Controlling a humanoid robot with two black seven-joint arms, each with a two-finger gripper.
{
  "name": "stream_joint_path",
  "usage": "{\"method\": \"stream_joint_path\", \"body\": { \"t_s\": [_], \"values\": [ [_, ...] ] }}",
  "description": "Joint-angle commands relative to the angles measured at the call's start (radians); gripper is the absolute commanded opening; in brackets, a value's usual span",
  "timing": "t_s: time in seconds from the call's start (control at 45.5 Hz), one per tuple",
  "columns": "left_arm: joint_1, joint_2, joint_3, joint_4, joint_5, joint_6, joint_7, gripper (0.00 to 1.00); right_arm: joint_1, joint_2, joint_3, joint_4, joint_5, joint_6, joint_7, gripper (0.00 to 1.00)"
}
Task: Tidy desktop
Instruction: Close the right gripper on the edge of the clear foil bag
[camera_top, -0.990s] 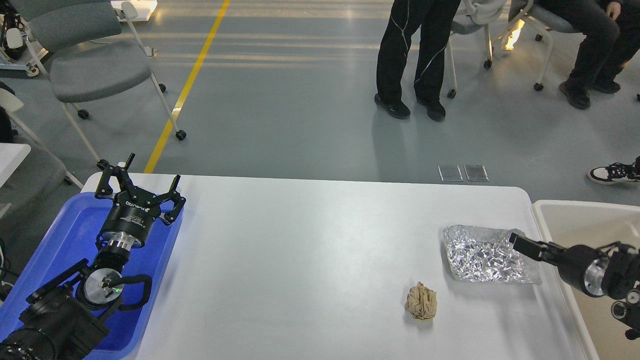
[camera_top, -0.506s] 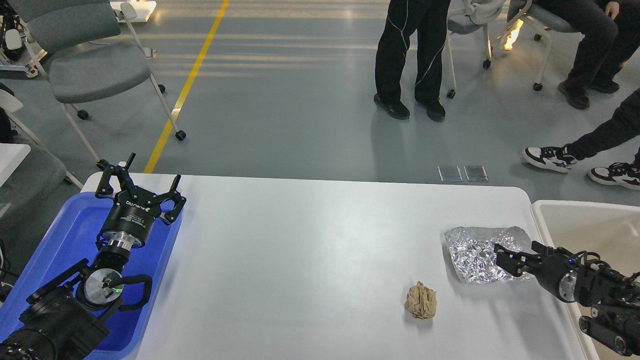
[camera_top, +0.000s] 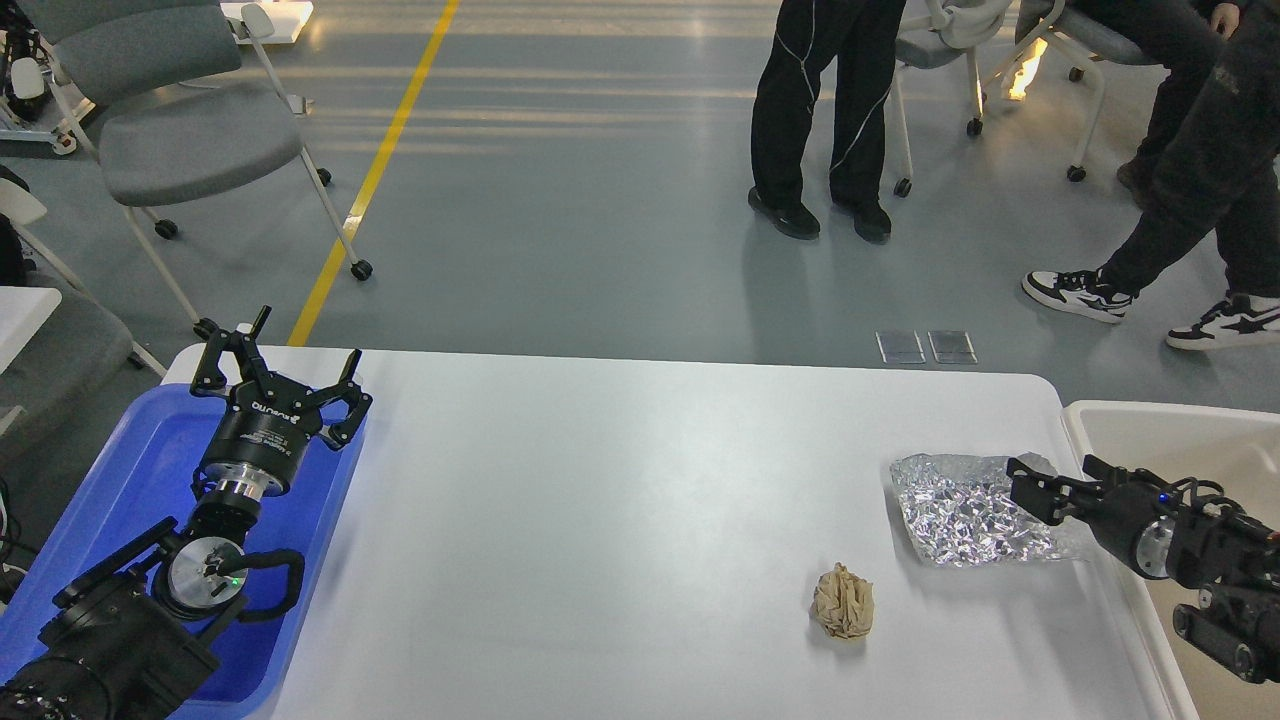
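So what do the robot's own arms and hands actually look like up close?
Both arms are black. The left gripper has two slim black linkage fingers on a round black body with white lettering, a silver metal ring behind it, a looped black cable and a small green light. The right gripper is also black, with a silver wrist ring and a tiny blue light.

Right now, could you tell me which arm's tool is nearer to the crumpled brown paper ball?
Right. The right tool is over the foil sheet, just up and right of the paper ball. The left tool is far across the desktop, above the blue tray.
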Motion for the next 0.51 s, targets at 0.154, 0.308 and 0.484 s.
{"method": "stream_joint_path", "body": {
  "t_s": [0.154,0.308,0.484],
  "values": [
    [0.000,0.000,0.000,0.001,-0.001,0.000,0.000,1.00,-0.004,0.044,-0.097,-0.077,0.119,0.005,0.009,0.98],
    [0.000,0.000,0.000,0.001,0.000,0.000,0.000,1.00,-0.025,0.082,-0.099,-0.120,0.119,0.005,0.009,0.98],
    [0.000,0.000,0.000,-0.001,0.000,0.000,0.000,1.00,-0.050,0.113,-0.100,-0.170,0.119,0.005,0.009,0.98]
  ]
}}
